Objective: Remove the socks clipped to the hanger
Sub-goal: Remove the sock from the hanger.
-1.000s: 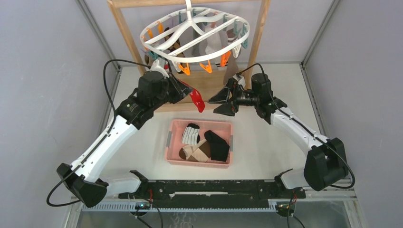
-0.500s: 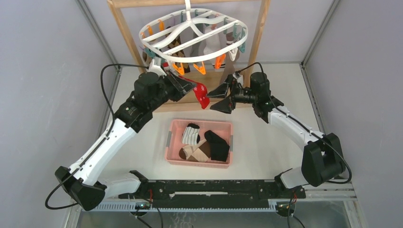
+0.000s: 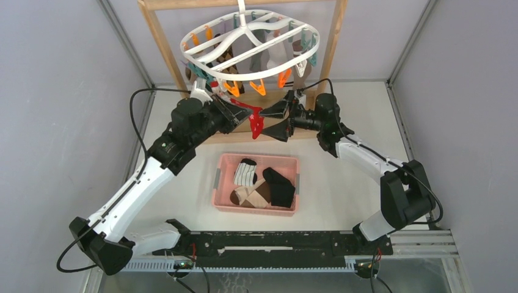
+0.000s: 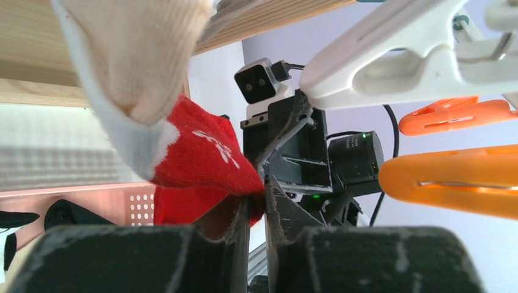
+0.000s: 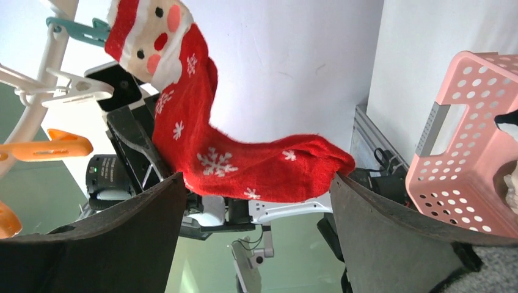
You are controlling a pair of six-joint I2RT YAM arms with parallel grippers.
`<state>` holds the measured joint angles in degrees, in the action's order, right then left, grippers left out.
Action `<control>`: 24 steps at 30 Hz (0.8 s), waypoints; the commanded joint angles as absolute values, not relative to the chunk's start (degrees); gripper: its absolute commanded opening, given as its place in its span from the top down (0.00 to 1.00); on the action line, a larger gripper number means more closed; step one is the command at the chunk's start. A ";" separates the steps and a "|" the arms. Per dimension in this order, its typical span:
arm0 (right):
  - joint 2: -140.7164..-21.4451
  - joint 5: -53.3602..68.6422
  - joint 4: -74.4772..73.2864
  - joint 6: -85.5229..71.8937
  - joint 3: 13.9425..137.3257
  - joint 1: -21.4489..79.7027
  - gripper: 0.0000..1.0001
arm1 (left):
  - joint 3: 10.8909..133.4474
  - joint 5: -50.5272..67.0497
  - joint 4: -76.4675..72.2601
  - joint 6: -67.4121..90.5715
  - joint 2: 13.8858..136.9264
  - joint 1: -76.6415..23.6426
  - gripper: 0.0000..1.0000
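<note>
As right end effector's [image 3: 266, 121] jaws gape, red sock [image 5: 244, 165] hangs between.

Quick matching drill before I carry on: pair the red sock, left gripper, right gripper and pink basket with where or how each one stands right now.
Things:
1. red sock
2. left gripper
3. right gripper
4. pink basket

Places or states:
A. open, jaws on either side of the sock's foot
B. on the table, socks inside
C. dangling under the hanger
D. shut on red fabric

Pairs: 1-C, 2-D, 3-A, 4-B
</note>
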<state>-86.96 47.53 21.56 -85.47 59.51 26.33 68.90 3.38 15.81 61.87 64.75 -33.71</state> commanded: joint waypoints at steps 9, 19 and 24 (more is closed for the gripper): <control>-89.56 43.43 23.57 -88.24 65.37 27.20 0.11 | 64.93 4.83 13.43 63.56 60.75 -33.65 0.84; -91.03 44.02 25.06 -88.85 66.97 28.65 0.57 | 62.70 3.62 16.73 62.32 59.41 -34.07 0.84; -90.73 44.46 23.39 -87.48 66.95 29.17 0.78 | 63.44 3.71 17.06 61.57 59.74 -34.10 0.83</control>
